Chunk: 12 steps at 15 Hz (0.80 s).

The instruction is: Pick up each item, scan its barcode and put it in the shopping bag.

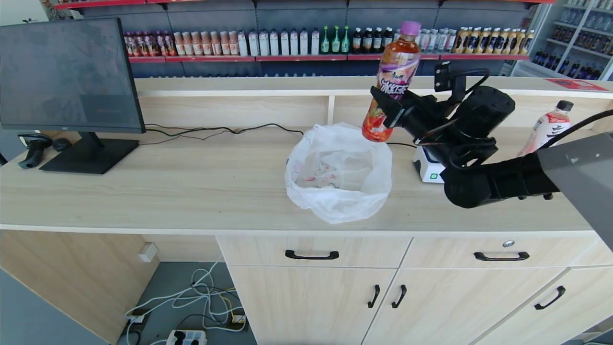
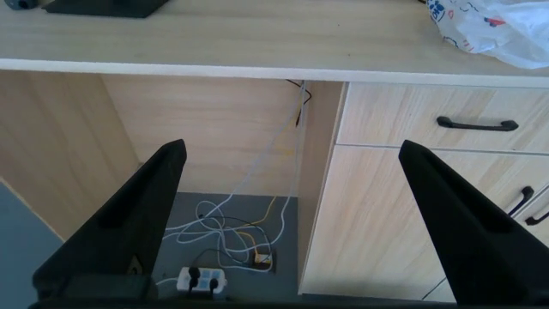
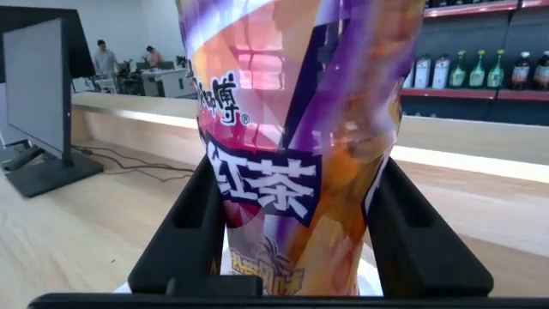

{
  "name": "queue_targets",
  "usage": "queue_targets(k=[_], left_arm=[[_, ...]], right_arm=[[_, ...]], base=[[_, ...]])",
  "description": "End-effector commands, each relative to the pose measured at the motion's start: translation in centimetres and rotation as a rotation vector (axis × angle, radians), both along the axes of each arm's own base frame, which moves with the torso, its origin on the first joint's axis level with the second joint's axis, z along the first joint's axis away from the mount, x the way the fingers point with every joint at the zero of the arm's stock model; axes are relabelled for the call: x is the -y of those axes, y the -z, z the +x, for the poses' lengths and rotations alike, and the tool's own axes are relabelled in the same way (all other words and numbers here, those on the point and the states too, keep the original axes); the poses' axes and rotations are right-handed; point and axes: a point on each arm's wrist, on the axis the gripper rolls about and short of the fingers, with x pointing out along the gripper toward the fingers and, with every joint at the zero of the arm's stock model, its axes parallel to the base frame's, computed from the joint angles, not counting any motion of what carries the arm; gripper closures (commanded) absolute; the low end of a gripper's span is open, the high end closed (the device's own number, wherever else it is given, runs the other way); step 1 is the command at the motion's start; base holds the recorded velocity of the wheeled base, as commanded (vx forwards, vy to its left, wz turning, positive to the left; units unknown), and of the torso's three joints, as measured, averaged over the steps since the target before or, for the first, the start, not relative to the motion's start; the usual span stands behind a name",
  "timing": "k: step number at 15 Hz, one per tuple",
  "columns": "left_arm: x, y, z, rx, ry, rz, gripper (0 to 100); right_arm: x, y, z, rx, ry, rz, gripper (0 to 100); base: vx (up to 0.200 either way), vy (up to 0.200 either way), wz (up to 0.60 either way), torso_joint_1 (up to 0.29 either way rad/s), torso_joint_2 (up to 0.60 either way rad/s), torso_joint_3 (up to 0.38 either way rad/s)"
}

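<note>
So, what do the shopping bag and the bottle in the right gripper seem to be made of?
The shopping bag: thin plastic film, probably; translucent white, crumpled, slightly glossy.
The bottle: likely clear plastic, smooth and shiny, amber drink showing through, printed wrap label, purple cap.

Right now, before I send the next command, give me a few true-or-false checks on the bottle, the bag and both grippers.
1. The right gripper is shut on the tea bottle, cap up. True.
2. The tea bottle is already inside the shopping bag. False: it is held in the air by the bag's far right rim.
3. The left gripper is open and holds nothing. True.
4. The shopping bag lies folded shut beside the monitor. False: it sits open on the counter, well to the monitor's right.
5. A second bottle waits on the counter at the far right. True.
</note>
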Motion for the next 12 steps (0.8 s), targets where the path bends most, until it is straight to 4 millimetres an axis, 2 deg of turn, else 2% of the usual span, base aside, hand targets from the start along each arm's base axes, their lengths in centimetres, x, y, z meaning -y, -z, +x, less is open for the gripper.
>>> queue_targets(k=[1, 6, 11, 12], left_arm=[[0.0, 0.0, 0.0, 0.001, 0.000, 0.000, 0], [0.0, 0.0, 0.0, -0.001, 0.000, 0.000, 0], [0.0, 0.0, 0.0, -0.001, 0.000, 0.000, 0], [0.0, 0.0, 0.0, -0.001, 0.000, 0.000, 0]], right_arm=[[-1.8, 4.1, 2.3, -0.067, -0.025, -0.014, 100], [-3.2, 5.6, 2.4, -0.120, -0.021, 0.026, 100], [-5.8, 8.7, 2.8, -0.169, -0.073, 0.033, 100], [-6.0, 8.9, 2.7, -0.159, -0.078, 0.038, 100]], base=[[0.000, 0.000, 0.00, 0.000, 0.00, 0.000], [0.000, 0.000, 0.00, 0.000, 0.00, 0.000], [0.000, 0.000, 0.00, 0.000, 0.00, 0.000], [0.000, 0.000, 0.00, 0.000, 0.00, 0.000]])
